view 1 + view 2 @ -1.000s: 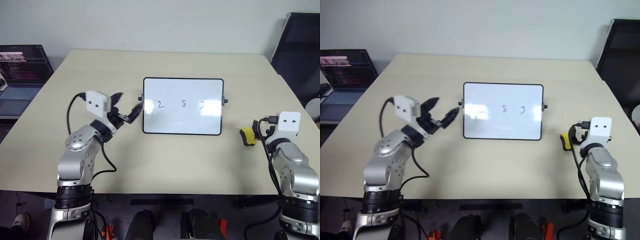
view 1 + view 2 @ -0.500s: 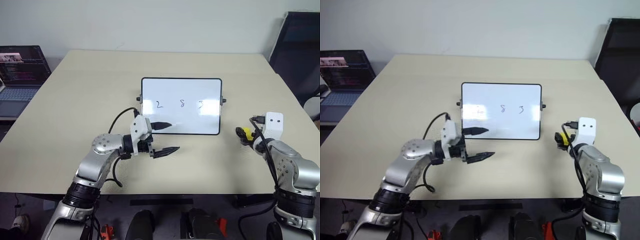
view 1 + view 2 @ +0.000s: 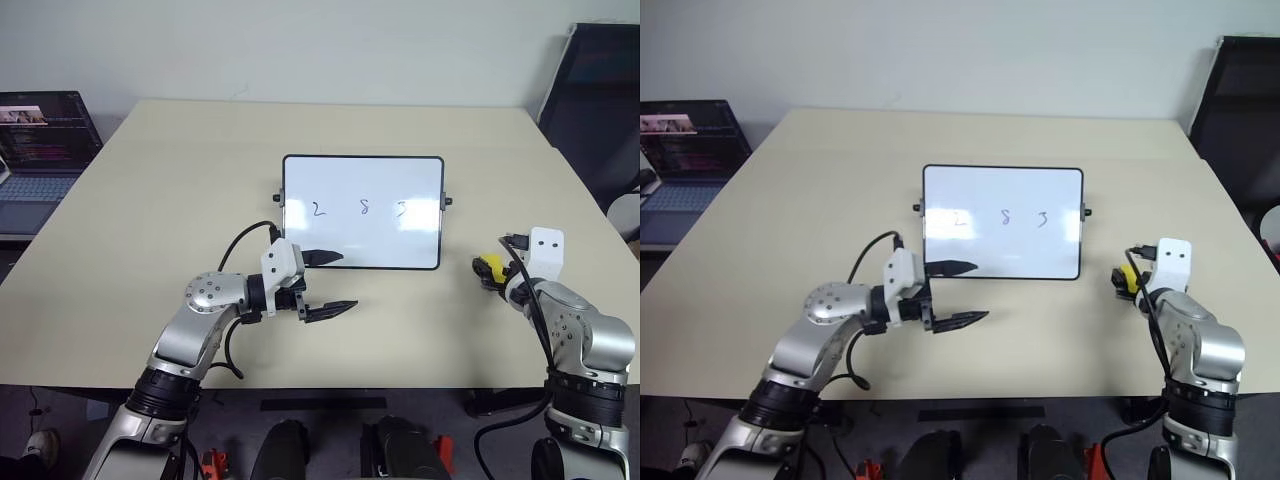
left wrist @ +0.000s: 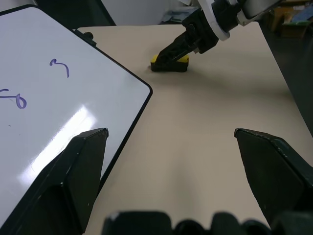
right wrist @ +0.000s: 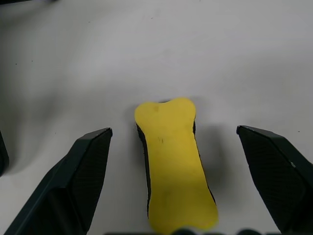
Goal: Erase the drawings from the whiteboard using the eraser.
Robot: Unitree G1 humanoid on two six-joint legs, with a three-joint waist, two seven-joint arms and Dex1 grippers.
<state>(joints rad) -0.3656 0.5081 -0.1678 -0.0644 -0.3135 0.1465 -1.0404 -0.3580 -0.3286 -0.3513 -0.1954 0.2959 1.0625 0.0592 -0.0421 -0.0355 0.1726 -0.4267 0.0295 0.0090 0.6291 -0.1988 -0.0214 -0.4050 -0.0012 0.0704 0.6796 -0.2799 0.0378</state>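
1. Whiteboard (image 3: 362,212) stands propped up mid-table (image 3: 180,180), black frame, small knobs on both short sides.
2. Drawings (image 3: 362,208): 3 thin dark marks in a row across the board's upper half, approx "2", "8", "3"; the one nearest the R edge sits partly in glare.
3. Eraser (image 5: 174,161): yellow block w/ dark underside, resting on the table just off the board's R short side, apart from the frame.
4. R gripper (image 5: 176,181) is spread wide, 1 finger on each side of the eraser, w/ bare table between each finger and the block. Not touching it, nothing grasped. In the L wrist view the R gripper's black fingers (image 4: 183,45) come down at the eraser from above.
5. L gripper (image 3: 328,283) hovers near the board's front L corner, pointing across toward the robot's R. Its jaws are wide apart & empty: 1 finger (image 3: 322,257) lies over the board's front edge, the other over bare table nearer the robot.
6. L wrist view looks along the board's front R corner toward the eraser; 2 of the marks show on the white surface.
7. Laptop (image 3: 40,150) w/ lit screen stands on a separate surface off the table's L side. Dark chair (image 3: 600,110) at far R.
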